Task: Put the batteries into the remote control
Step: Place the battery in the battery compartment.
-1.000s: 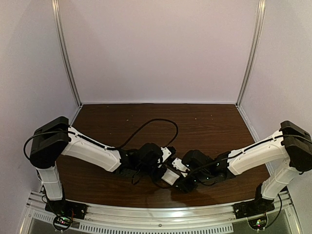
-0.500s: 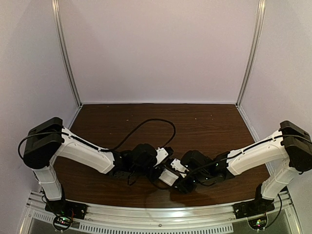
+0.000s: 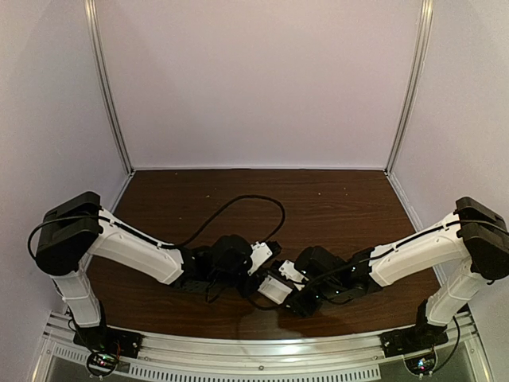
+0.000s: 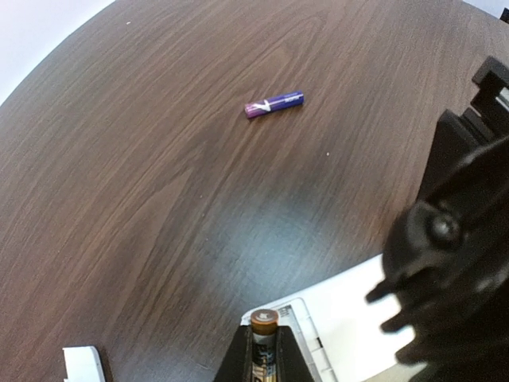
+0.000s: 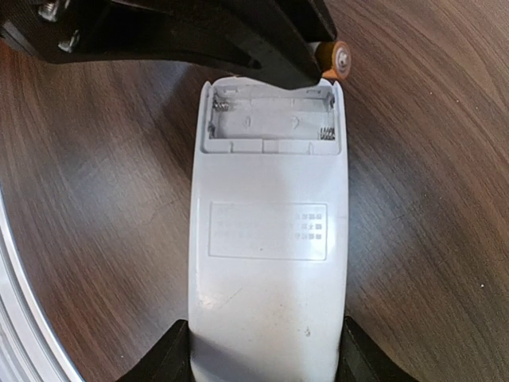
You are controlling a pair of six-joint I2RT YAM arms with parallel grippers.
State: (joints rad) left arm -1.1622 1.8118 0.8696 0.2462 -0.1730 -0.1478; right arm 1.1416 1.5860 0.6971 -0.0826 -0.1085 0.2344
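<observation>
The remote control (image 5: 269,239) lies back up with my right gripper (image 5: 266,354) shut on its near end, black fingers (image 5: 169,358) on both sides. Its battery compartment (image 5: 270,119) is open and empty, springs showing. My left gripper (image 4: 264,341) is shut on the gold-brown battery (image 4: 264,321), whose tip (image 5: 340,57) sits just past the compartment's far right corner. In the left wrist view this battery stands over the remote's (image 4: 350,314) corner. The blue-purple battery (image 4: 274,103) lies alone on the table, farther out.
A small white piece (image 4: 83,362) lies on the wood left of the left gripper. A black cable (image 3: 238,203) loops over the table behind the arms. The right arm's dark wrist (image 4: 453,263) crowds the right side. White walls enclose the table.
The left arm has drawn back slightly to the left, still holding the gold-brown battery by the remote's open end. The right arm and remote have stayed put.
</observation>
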